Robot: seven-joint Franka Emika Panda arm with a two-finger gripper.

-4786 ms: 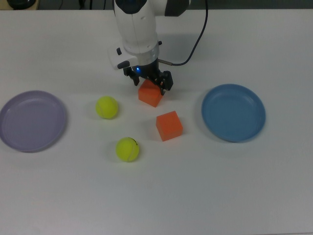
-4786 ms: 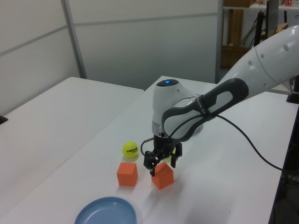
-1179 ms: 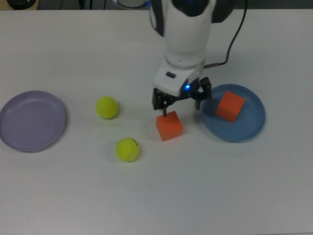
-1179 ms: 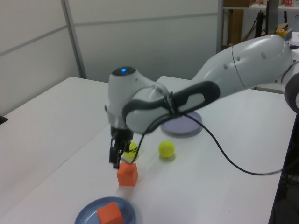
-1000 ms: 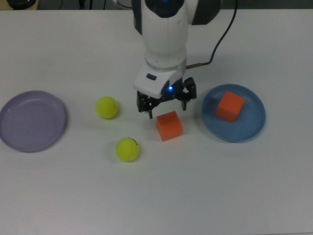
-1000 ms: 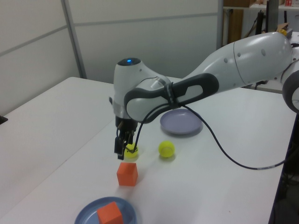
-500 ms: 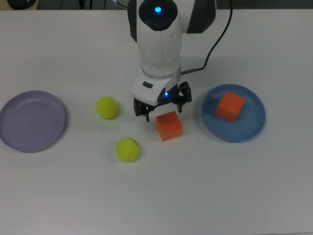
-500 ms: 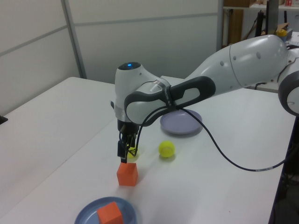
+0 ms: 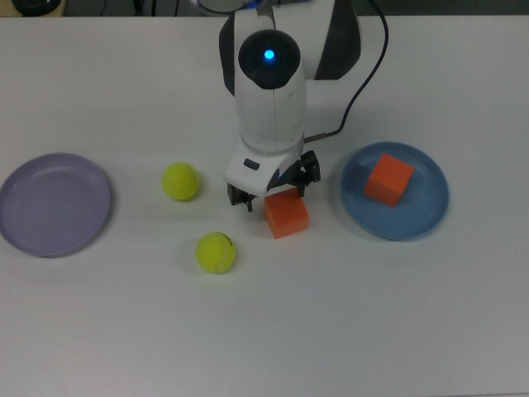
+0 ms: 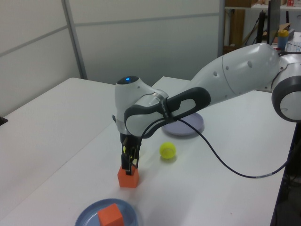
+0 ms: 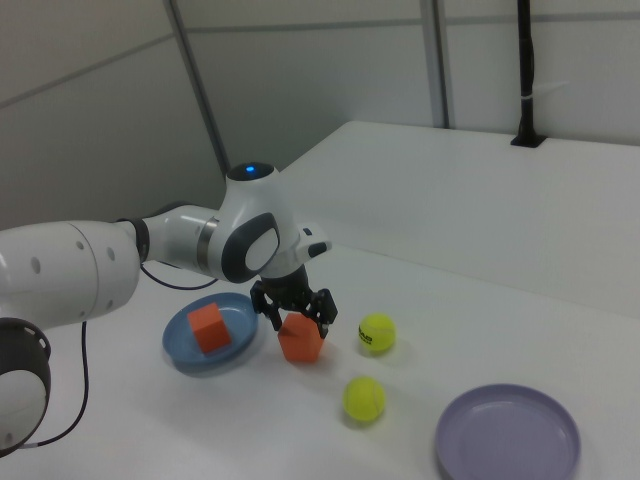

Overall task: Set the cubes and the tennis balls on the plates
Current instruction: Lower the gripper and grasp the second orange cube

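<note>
White table [image 9: 347,314]: gripper [image 9: 273,193] spread apart astride the upright, slightly turned orange cube [image 9: 288,217].

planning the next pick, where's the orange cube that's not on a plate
In the top view's centre, the matte orange cube sits on the table, under the tool, left of the blue plate.

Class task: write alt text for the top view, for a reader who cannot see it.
A white robot arm lowers its open pincer around an orange cube in the middle of a white table. A second orange cube sits on a blue plate at the top view's right; two tennis balls and an empty purple plate lie to the left.
</note>
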